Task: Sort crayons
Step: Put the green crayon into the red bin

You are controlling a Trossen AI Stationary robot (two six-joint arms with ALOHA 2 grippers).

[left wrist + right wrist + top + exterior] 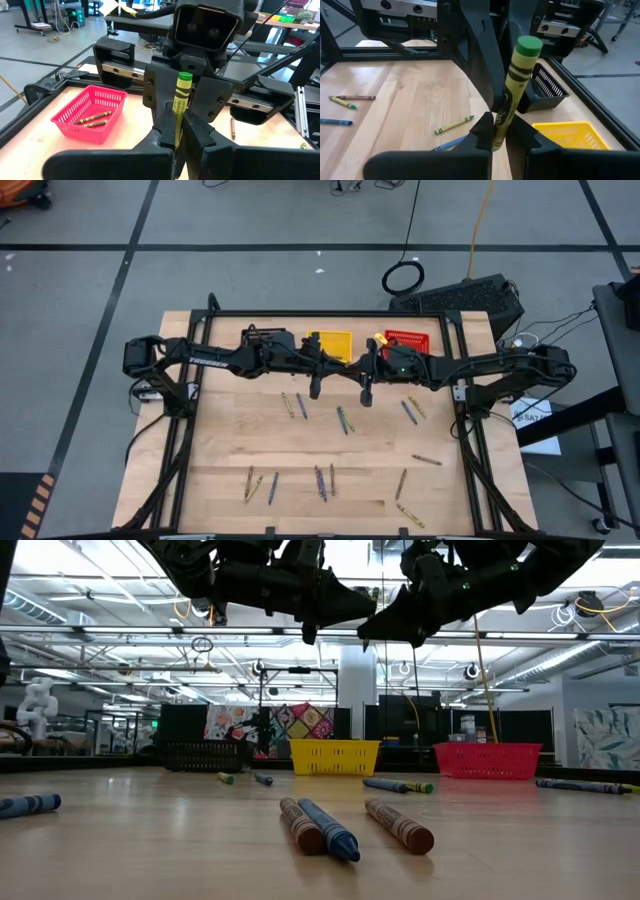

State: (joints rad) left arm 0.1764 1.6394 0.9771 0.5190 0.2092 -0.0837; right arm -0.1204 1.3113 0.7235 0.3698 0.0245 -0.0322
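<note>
One yellow-green crayon (516, 80) stands nearly upright in the air over the far middle of the table, its flat green end up. My left gripper (179, 132) and my right gripper (498, 130) face each other there, both shut on it. In the high view the two grippers (345, 366) meet in front of the yellow bin, and the crayon is hidden between them. Several more crayons (343, 420) in blue, olive and brown lie flat and scattered on the wooden table. My left gripper pinches the crayon's lower part (178, 125) between its two fingers, coming in level from the table's left. The crayon rises above the fingers, clear of the table. My right gripper pinches the same crayon's lower part (499, 120) between its two fingers, level from the table's right, fingers across it. The green end (529, 46) tilts up above them.
Three small bins stand along the far edge: black (262, 338), yellow (330, 343) and red (412, 340). The red bin (65, 120) holds two brown crayons (92, 119). A black frame rail (330, 315) borders the table's far side and both ends.
</note>
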